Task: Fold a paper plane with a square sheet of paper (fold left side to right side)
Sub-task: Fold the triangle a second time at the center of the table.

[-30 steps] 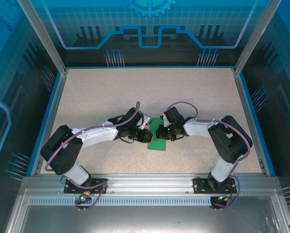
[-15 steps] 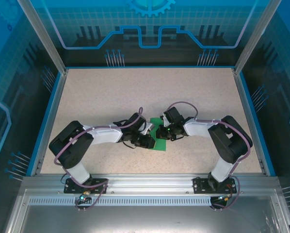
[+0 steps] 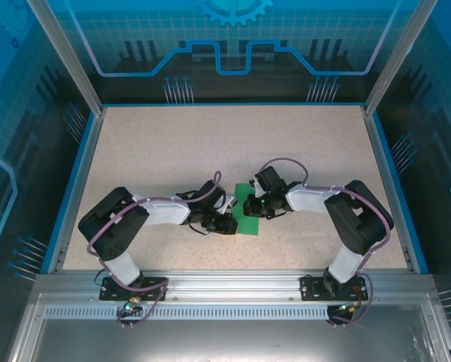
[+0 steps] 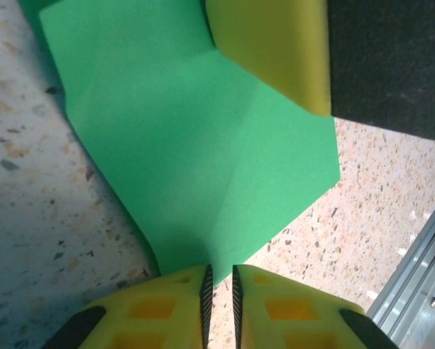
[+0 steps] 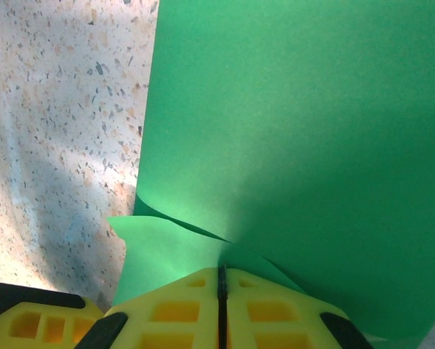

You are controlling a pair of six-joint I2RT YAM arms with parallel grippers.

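Note:
The square sheet of paper point(image 3: 249, 223) lies partly folded on the table between both arms, bright green, with a raised flap. In the left wrist view the paper point(image 4: 196, 138) shows a diagonal crease, and its near corner ends at the tips of my left gripper point(image 4: 219, 280), whose jaws stand a narrow slit apart with bare table showing between them. My left gripper point(image 3: 228, 222) sits at the sheet's left near edge. My right gripper point(image 5: 221, 275) is shut on a curled layer of the paper point(image 5: 297, 123). A right fingertip point(image 4: 276, 51) rests on the sheet's far part.
The speckled beige table point(image 3: 210, 143) stretches wide behind the arms, bounded by blue rails point(image 3: 382, 166) at the sides. An aluminium rail point(image 4: 414, 276) runs along the near edge, well clear of the paper's near right corner.
My left arm has drawn its elbow in, and its gripper has slid down toward the near edge of the paper. The right arm and its hold have stayed put.

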